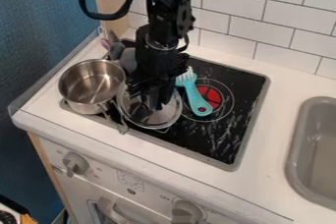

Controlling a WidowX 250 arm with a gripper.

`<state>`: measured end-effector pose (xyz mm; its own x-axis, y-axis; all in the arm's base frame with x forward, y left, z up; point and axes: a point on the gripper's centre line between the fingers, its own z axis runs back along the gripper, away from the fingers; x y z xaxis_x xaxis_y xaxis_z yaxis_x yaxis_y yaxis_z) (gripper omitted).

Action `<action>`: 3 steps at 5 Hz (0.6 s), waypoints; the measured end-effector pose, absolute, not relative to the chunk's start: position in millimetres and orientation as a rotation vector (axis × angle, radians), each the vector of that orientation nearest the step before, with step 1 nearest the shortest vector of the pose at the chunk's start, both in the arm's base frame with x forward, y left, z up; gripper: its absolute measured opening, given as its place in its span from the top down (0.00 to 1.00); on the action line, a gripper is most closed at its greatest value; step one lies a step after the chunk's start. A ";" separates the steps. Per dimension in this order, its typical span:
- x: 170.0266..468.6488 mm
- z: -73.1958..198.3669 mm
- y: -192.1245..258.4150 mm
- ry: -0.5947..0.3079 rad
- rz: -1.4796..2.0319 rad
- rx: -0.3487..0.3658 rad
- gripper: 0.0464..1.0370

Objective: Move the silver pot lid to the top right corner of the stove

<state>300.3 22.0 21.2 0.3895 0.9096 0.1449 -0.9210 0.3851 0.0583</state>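
The black gripper [154, 101] hangs down over the front left part of the stove, right above the silver pot lid [150, 114]. Its tips are at the middle of the lid, where the knob is hidden; whether they hold it I cannot tell. The lid lies beside the silver pot, its rim close to or against the pot's right side. The black stovetop [226, 142] has a pale metal edge, and its top right corner is at the back, near the tiled wall.
A silver pot [85, 101] stands at the stove's left edge. A turquoise brush [193, 94] lies across the red-centred burner [213, 98]. Grey and purple items [117, 51] are behind the pot. A grey sink [298, 156] is at the right.
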 end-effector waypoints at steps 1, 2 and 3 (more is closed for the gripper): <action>298.8 22.6 20.6 -0.085 1.160 0.135 0.77; 297.4 36.2 17.8 -0.084 1.163 0.109 0.77; 299.8 67.2 16.9 -0.097 1.187 0.053 0.77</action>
